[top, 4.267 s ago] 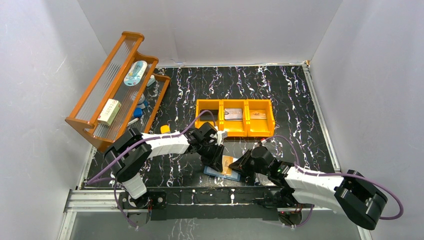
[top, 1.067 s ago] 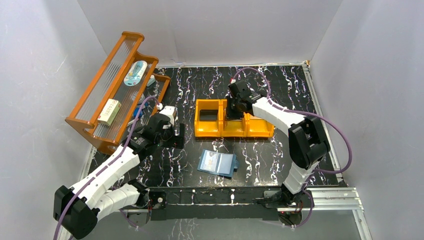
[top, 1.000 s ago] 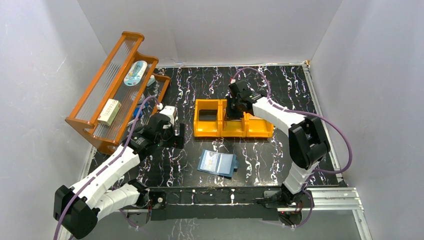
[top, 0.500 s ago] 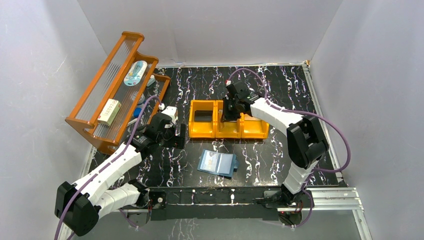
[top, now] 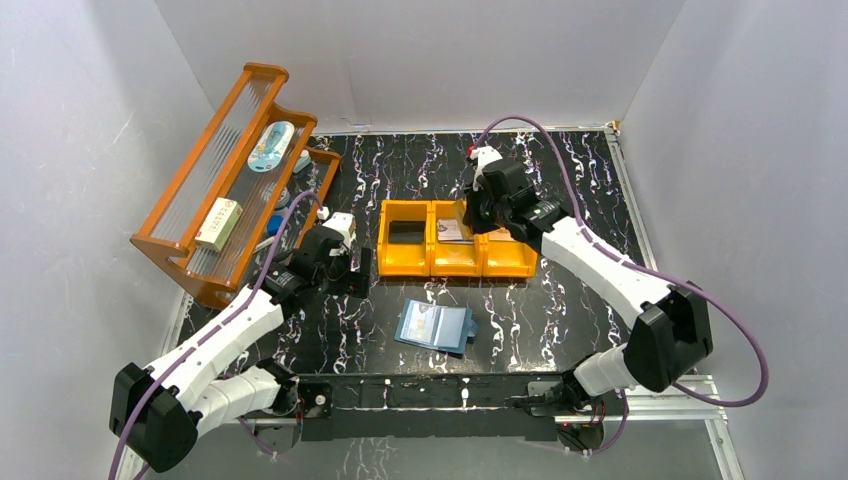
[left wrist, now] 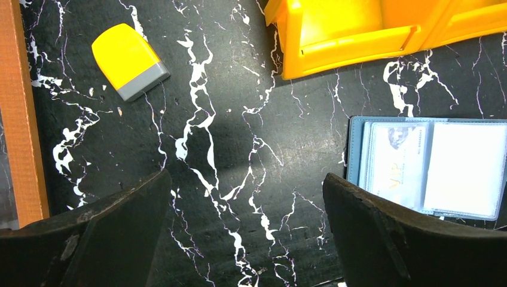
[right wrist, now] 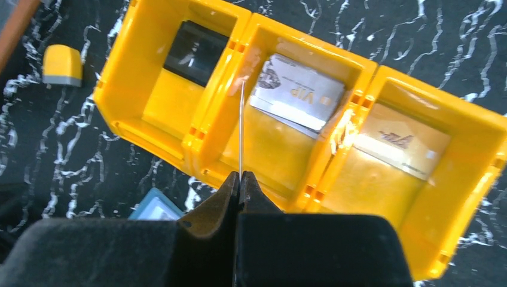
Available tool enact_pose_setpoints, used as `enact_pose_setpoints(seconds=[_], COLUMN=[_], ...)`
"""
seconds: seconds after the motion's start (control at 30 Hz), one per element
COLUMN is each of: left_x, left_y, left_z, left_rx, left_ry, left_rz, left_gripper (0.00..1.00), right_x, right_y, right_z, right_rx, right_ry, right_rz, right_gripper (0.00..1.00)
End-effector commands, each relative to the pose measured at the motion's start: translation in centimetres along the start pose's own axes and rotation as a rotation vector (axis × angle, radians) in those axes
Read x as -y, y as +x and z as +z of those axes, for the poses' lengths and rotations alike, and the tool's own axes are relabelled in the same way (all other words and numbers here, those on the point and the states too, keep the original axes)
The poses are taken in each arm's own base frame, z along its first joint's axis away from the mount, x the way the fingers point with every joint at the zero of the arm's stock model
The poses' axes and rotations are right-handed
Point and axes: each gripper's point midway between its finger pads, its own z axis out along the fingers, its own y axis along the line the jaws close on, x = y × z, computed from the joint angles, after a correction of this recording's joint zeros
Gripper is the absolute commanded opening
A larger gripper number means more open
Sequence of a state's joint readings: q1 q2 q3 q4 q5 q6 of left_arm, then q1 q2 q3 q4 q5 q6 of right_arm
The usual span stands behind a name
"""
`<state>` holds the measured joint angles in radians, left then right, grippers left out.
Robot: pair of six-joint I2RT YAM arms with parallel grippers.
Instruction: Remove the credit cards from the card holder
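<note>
While the card holder point(top: 435, 326) lies spread open low in the middle of the top view, teal-blue with pale clear pockets and a greyish card point(left wrist: 393, 164) in its left pocket, the left gripper point(left wrist: 245, 239) gapes wide and empty to its left. The right gripper point(right wrist: 241, 176), above the orange bin point(top: 405, 263), pinches a thin card point(right wrist: 241, 119) seen edge-on. A grey card point(right wrist: 299, 92) and a tan card point(right wrist: 403, 143) lie in the bin's middle and right compartments.

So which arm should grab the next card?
Left: the left end effector hovers open beside the teal bifold wallet; the right end effector pinches a thin card over the yellow plastic bin.
</note>
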<state>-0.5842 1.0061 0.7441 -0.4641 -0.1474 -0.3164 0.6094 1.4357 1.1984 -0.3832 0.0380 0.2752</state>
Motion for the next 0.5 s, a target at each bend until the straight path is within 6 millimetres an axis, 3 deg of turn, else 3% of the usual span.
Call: enact_pose_setpoints(seconds=[0.0,0.17,0.23,0.47], left_x=[-0.7,-0.7,-0.7,-0.5], left_y=[-0.5,-0.5,-0.5,-0.2], left_z=[-0.3,-0.4,-0.3,-0.1], left_rx=[0.026,0.029,0.027,0.011], left_ry=[-0.03,-0.033,-0.031,-0.023], left_rz=[-0.001,-0.001,-0.001,0.003], left_gripper=[0.98,0.98,0.98,0.98], right_x=[2.3,5.2,5.0,8.4], right_y=[-1.1,-0.7,0.0,-0.9], right_z=[-1.4,-2.3,-2.3,-4.4], right_rx=[0.062,0.091,0.074,0.087], right_ry=[0.07,0.183,0.139,0.272], right_rz=[-0.186,-0.303,-0.398,-0.553], right_gripper=[0.0,0.0,0.0,0.0])
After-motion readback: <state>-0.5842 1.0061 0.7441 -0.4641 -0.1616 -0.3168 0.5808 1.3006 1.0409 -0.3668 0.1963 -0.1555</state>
